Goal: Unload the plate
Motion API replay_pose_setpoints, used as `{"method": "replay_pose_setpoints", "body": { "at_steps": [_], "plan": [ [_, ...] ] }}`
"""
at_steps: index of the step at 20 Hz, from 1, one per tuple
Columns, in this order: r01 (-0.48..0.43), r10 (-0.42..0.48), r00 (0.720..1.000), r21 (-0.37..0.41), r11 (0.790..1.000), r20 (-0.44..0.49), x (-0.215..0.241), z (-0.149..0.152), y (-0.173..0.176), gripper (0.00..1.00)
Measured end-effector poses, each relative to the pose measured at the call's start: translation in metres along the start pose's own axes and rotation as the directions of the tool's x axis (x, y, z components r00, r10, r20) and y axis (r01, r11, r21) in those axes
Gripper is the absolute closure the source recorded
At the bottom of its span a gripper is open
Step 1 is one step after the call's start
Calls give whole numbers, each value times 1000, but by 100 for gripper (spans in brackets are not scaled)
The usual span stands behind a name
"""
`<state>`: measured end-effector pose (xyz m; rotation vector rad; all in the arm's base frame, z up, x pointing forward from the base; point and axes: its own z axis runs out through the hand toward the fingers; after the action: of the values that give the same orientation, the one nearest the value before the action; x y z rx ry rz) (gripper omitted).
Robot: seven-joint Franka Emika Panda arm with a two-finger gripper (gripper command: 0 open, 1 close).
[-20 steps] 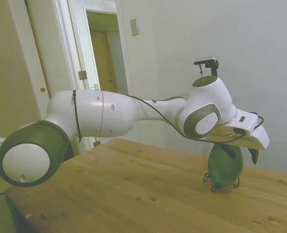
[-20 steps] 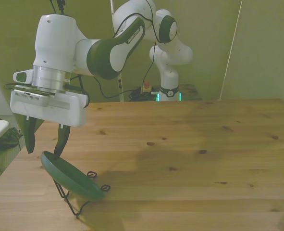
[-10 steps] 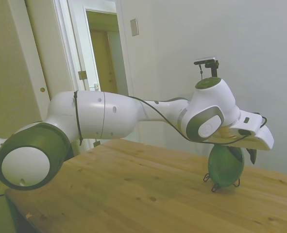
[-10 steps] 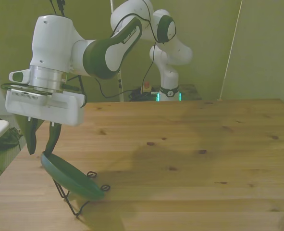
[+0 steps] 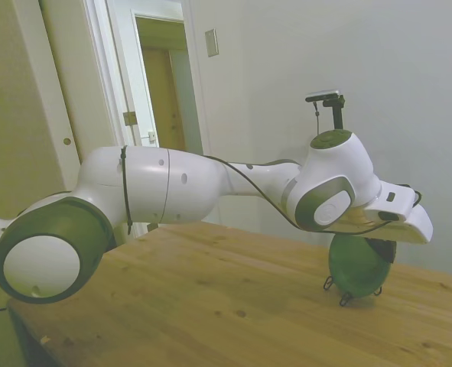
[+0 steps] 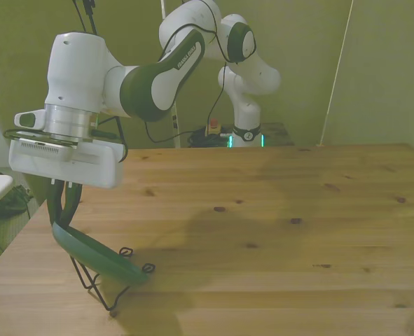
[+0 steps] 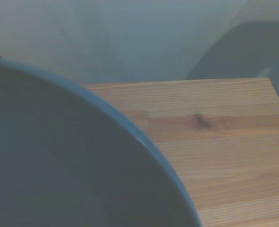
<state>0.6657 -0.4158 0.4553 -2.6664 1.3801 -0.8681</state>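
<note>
— So, nearest the front camera?
— Black wire stand (image 6: 98, 283) near the table's (image 6: 277, 203) edge, on the front view's left. The plate (image 6: 94, 253) leans tilted in it, dark green.
— And the pincer?
— Gripper (image 6: 61, 210) sits at the plate's upper rim, fingers (image 6: 72, 203) pinched onto it, one each side.
— Farther back?
— White arm (image 5: 180, 183) reaching across bare wood; doorway (image 5: 164, 84) beyond.

One plate (image 6: 98, 253), lower left of the front view. One black wire stand (image 6: 101, 290) under it. One gripper (image 6: 63, 210), one white arm (image 5: 172, 183), one wooden table (image 6: 277, 210).
</note>
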Motion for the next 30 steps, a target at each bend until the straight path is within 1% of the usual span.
{"method": "replay_pose_setpoints", "body": {
  "at_steps": [5,9,13,16,18,21,24,27,30],
  "plan": [
    [11,-11,1000,7,1000,-5,0,-1,-3,100],
    [19,-19,1000,26,999,-20,2,-14,-12,100],
    [34,-31,999,59,998,-41,4,-39,-31,100],
    [50,-46,998,95,994,-46,-4,-65,-55,100],
    [40,-35,999,121,992,-38,-16,-84,-75,100],
    [-15,14,1000,149,989,8,-48,-108,-105,100],
    [-109,96,991,146,983,89,-89,-119,-126,100],
    [-198,169,966,138,971,193,-122,-119,-131,100],
    [-269,228,931,111,957,286,-144,-101,-117,100]
  ]
}}
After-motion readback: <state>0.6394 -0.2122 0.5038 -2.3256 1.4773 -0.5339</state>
